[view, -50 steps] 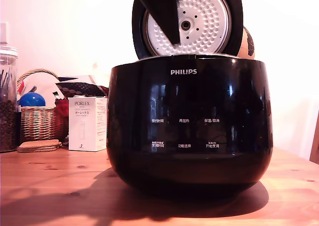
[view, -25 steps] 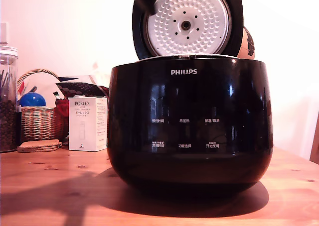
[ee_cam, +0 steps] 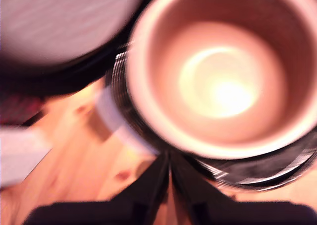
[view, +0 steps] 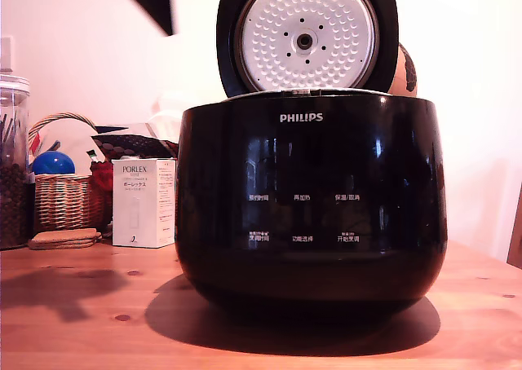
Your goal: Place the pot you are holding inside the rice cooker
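The rice cooker point(view: 310, 199) stands mid-table, glossy black with a white PHILIPS logo, its lid point(view: 306, 36) hinged up and showing a dimpled white plate. The blurred wrist view looks down into the pot point(ee_cam: 223, 81). It is round with a flared rim and sits inside the cooker's black body point(ee_cam: 257, 173). My gripper point(ee_cam: 170, 160) is above and just outside the pot's rim, its dark fingers point(ee_cam: 153, 185) pressed together with nothing between them. A dark part of the arm point(view: 151, 3) shows at the exterior view's upper left, clear of the cooker.
On the exterior view's left stand a white Porlex box point(view: 143, 203), a wicker basket point(view: 65, 195) with a blue ball, a glass jar point(view: 12, 166) and cork coasters point(view: 64, 239). The wooden table point(view: 90, 321) runs across the front.
The dark arm has risen from in front of the open lid and moved to the exterior view's upper left. Its shadow on the table has slid left too.
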